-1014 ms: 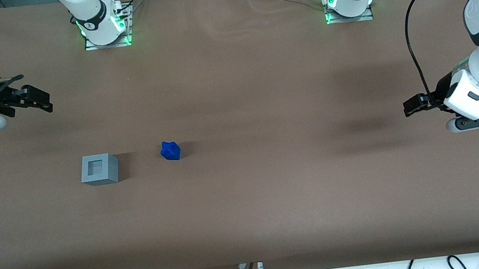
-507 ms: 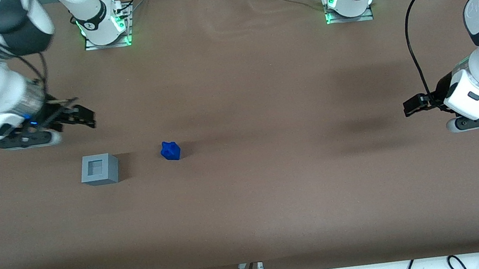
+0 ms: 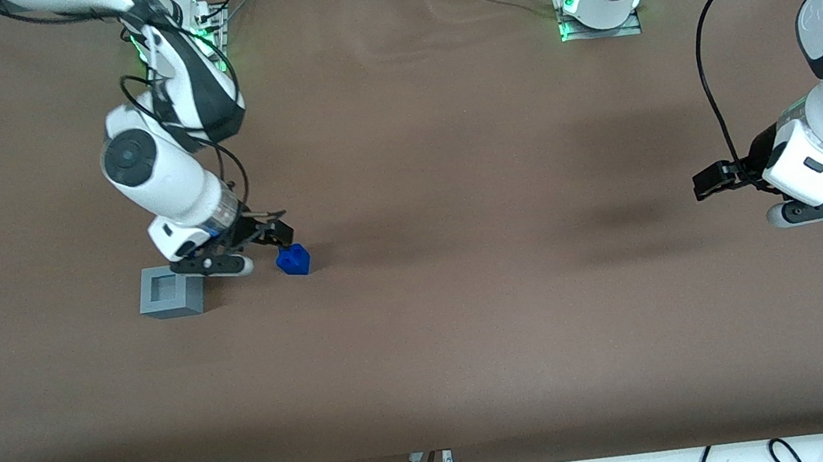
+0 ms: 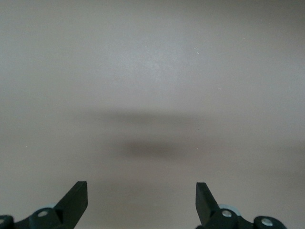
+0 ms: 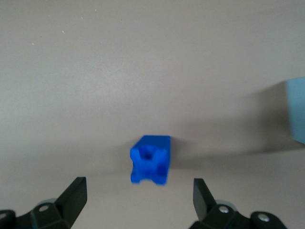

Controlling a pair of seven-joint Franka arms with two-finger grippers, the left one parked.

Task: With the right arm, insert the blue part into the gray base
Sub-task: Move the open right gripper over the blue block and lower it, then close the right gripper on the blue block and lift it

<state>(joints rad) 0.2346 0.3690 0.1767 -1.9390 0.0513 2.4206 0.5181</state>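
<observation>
Blue part [image 3: 294, 261] lies on the brown desk [image 3: 471, 318], just below and slightly nearer to the front camera than the hand [image 3: 270, 235], and we see no contact between them. In the front view the hand's black fingers overlap the part's farther edge, so we cannot make out that edge there. From the right wrist view the blue part [image 5: 150, 159] shows whole, with a notched, knobbly face, sitting in line with the gap between the two fingertips [image 5: 72, 194], which stand wide apart with nothing between them; the hand [image 5: 138, 195] is open.

Beside the hand, toward the working arm's end of the desk, stands the gray base [image 3: 171, 291], its square recess facing up and unfilled. The hand's lower housing overlaps the base's upper corner in the front view, and we cannot tell whether it touches it. In the right wrist view only a pale sliver of the gray base [image 5: 296, 110] shows, cut off at the frame edge.

Bare desk runs wide around the part on the side nearer the front camera and toward the parked arm's end. Between part and base the gap is narrow. Farther from the front camera, the right arm [image 3: 163, 156] rises above the hand, its looping cables hiding some of the desk.
</observation>
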